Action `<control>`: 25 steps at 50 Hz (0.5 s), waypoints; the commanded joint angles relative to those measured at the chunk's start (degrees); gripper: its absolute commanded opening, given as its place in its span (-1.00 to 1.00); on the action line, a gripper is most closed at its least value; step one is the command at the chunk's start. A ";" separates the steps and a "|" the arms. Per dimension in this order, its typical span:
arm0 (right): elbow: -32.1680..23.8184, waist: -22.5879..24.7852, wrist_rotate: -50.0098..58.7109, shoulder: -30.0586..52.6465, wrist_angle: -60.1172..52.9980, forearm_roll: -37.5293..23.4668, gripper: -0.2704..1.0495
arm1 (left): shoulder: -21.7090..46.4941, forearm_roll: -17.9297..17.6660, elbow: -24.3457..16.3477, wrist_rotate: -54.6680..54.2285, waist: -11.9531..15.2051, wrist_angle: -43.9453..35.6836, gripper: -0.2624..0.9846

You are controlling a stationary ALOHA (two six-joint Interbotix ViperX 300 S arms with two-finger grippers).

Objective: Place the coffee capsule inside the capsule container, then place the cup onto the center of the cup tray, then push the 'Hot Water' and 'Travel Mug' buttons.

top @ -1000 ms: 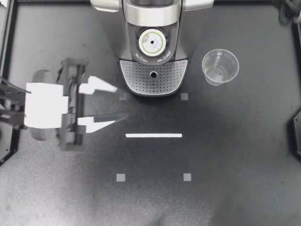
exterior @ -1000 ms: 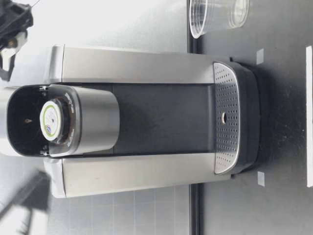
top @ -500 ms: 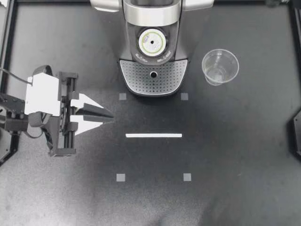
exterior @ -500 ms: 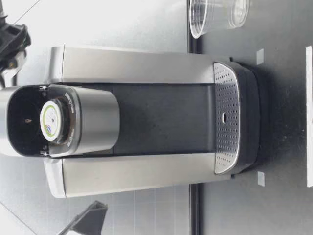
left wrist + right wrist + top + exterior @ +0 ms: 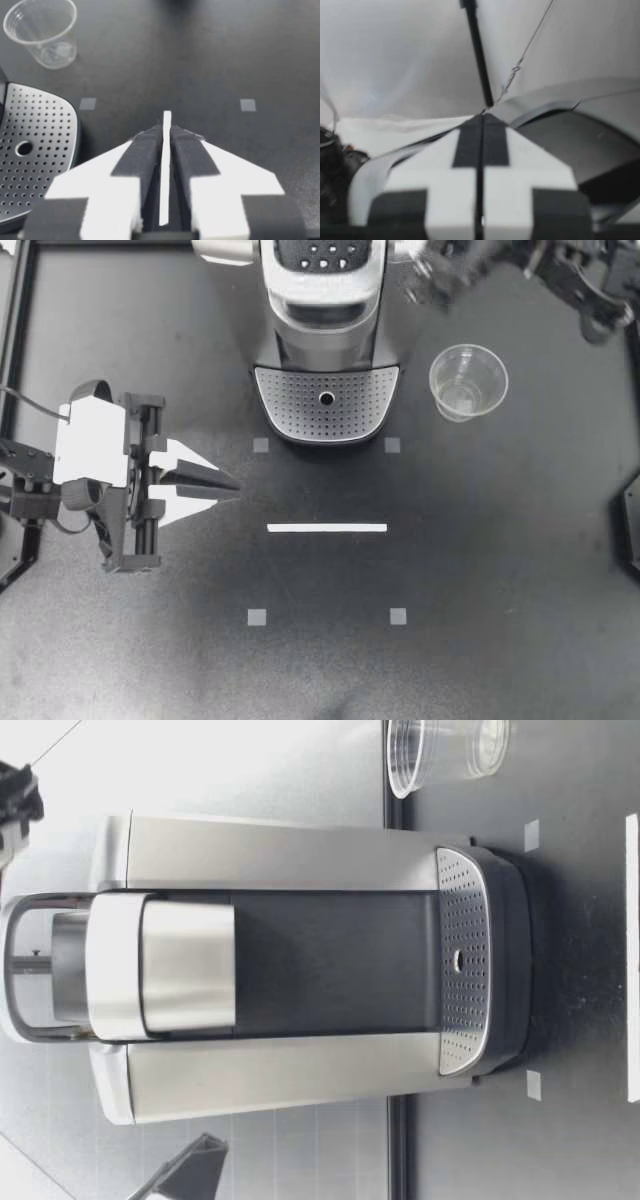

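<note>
Black table [image 5: 500, 590]: upright cup [image 5: 467, 382] sitting beside cup tray [image 5: 326, 405], nearer right gripper [image 5: 425, 285]; right gripper and left gripper [image 5: 232, 483] both being held closed, empty

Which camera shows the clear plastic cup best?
The top view: the cup stands whole beside the coffee machine. The left wrist view shows it larger, but at the picture's edge; the low view crops it; the right wrist view misses it.

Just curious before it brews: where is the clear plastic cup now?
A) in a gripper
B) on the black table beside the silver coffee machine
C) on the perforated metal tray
B: the clear plastic cup stands on the black table beside the coffee machine, off its perforated tray.
</note>
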 commanded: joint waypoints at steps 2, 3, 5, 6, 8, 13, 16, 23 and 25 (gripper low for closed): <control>0.97 1.76 0.09 -1.58 -0.70 0.53 -0.56 | -0.70 0.09 -0.62 -0.09 0.00 -0.18 -0.33; 1.23 1.93 0.09 -1.49 -0.70 0.53 -0.56 | -0.79 0.09 -0.62 0.00 0.00 -0.18 -0.33; 1.76 2.37 0.09 -1.23 -0.70 0.53 -0.56 | -0.79 0.09 -0.70 -0.09 0.00 -0.18 -0.33; 2.02 2.55 0.09 -1.05 -0.70 0.53 -0.56 | -0.70 0.09 -0.70 0.00 0.00 -0.18 -0.33; 2.55 2.99 0.09 -0.62 -0.70 0.62 -0.56 | -0.79 0.09 -0.70 -0.09 0.00 -0.18 -0.33; 3.87 4.04 0.26 0.35 -0.70 0.70 -0.56 | -0.79 0.09 -0.62 -0.09 0.00 -0.18 -0.33; 4.92 4.57 0.79 0.88 -0.79 0.70 -0.56 | -0.79 0.09 -0.62 -0.18 0.00 -0.18 -0.33; 7.65 5.36 3.16 0.88 -2.02 0.70 -0.56 | -0.70 0.09 -0.62 -0.18 0.00 -0.26 -0.33; 8.35 5.54 3.87 0.35 -2.81 0.70 -0.56 | -0.70 0.09 -0.62 -0.18 0.00 -0.26 -0.33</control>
